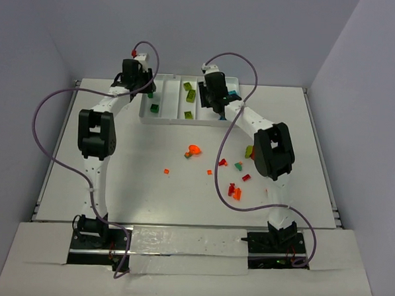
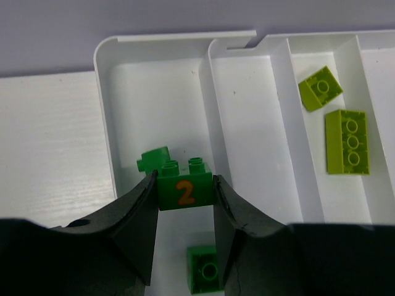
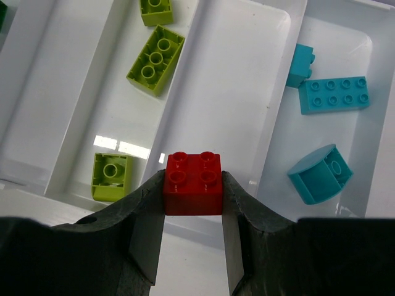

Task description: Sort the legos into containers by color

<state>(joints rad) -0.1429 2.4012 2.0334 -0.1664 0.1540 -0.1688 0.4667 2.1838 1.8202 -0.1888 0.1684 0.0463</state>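
Observation:
The white tray [image 1: 179, 120] stands at the back of the table. My left gripper [image 2: 185, 185] is shut on a dark green brick marked with an orange 2 [image 2: 185, 192], over the tray's leftmost compartment [image 2: 105, 123]. Two other dark green pieces [image 2: 154, 159] [image 2: 205, 276] lie in that compartment. My right gripper [image 3: 193, 185] is shut on a red four-stud brick [image 3: 193, 191], above the near end of the bare compartment [image 3: 228, 74] between the lime and teal ones. Lime bricks [image 3: 155, 59] [image 3: 112, 176] and teal bricks [image 3: 334, 94] [image 3: 320, 174] lie in their compartments.
Loose bricks lie on the table in front of the tray: an orange piece [image 1: 194, 150], small orange bits [image 1: 166, 171], and red, orange and green bricks near the right arm [image 1: 233, 191] [image 1: 249, 151]. Both arms reach over the tray [image 1: 144, 85] [image 1: 213, 96].

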